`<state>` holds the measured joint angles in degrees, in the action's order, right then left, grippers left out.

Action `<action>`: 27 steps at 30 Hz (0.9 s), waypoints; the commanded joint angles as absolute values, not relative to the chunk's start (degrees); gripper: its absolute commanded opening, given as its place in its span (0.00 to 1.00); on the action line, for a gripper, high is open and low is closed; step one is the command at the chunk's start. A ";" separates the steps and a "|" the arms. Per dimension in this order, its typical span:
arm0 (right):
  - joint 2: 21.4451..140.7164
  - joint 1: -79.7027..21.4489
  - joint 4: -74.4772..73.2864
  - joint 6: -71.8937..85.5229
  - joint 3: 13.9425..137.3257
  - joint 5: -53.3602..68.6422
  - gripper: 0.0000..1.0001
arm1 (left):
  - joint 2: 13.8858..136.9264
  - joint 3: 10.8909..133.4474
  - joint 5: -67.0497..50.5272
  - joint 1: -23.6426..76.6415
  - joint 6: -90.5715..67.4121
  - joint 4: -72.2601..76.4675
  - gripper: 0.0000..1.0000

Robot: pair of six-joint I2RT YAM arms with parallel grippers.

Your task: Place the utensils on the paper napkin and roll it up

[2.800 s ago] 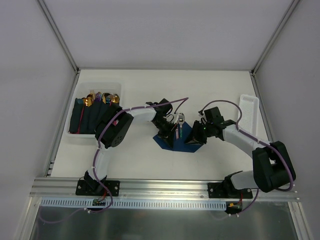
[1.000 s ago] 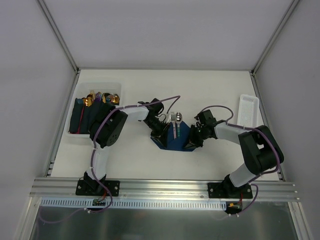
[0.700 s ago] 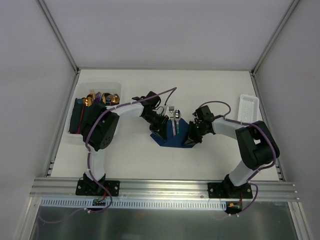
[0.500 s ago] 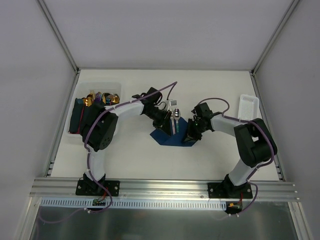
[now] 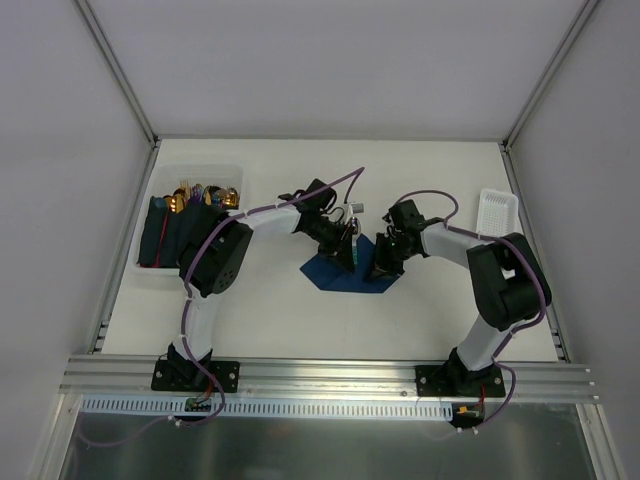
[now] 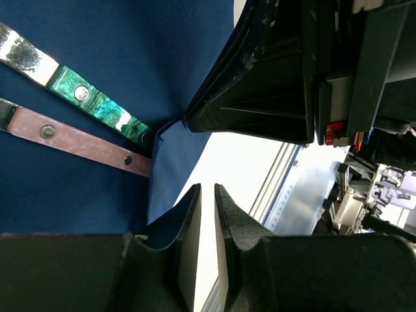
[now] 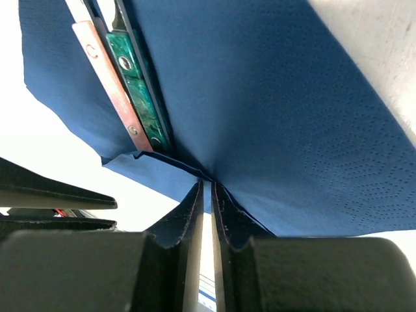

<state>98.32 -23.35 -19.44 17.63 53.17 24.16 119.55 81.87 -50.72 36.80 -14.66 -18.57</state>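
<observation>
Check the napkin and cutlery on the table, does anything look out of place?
Nothing is spilled or damaged. The paper napkin is buckled, its edge pinched and lifted by the right end effector, as rolling would need. The utensils lie side by side on it.

Bright, even overhead light; shadows faint; wrist views overexposed in patches, nearest foreground soft.

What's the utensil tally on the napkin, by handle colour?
green-handled utensil: 1
reddish-pink-handled utensil: 1
Total: 2, side by side on the navy paper napkin.
</observation>
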 commanded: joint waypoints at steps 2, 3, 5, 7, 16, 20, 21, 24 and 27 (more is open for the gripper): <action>99.05 -22.94 -21.01 16.70 54.84 23.03 0.12 | 119.53 83.06 -52.47 37.44 -15.64 -17.14 0.15; 99.14 -22.94 -21.01 16.70 54.93 23.03 0.12 | 120.14 83.23 -52.12 37.53 -15.64 -17.14 0.15; 99.14 -23.03 -21.01 16.79 54.84 23.12 0.12 | 120.85 83.93 -51.07 37.53 -15.91 -16.88 0.14; 99.05 -22.94 -21.01 16.87 54.84 23.20 0.12 | 121.90 84.81 -50.36 37.53 -16.52 -16.96 0.15; 99.05 -22.94 -20.92 17.05 54.76 23.38 0.13 | 124.63 85.87 -49.84 38.58 -17.66 -16.52 0.14; 97.91 -22.94 -21.01 17.49 54.49 23.64 0.14 | 125.86 86.04 -48.52 38.50 -18.10 -16.44 0.14; 96.87 -22.85 -21.01 17.66 54.32 23.82 0.14 | 126.38 86.04 -48.25 38.41 -18.28 -16.52 0.14; 95.19 -22.76 -21.62 18.10 54.05 24.08 0.15 | 127.09 85.78 -47.64 38.15 -18.81 -16.44 0.13; 92.91 -22.24 -22.41 18.02 53.62 24.08 0.17 | 127.70 85.52 -47.81 37.44 -19.25 -16.52 0.13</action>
<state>97.19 -22.90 -20.69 17.76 53.15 24.23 126.39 84.64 -49.91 38.13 -18.81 -16.73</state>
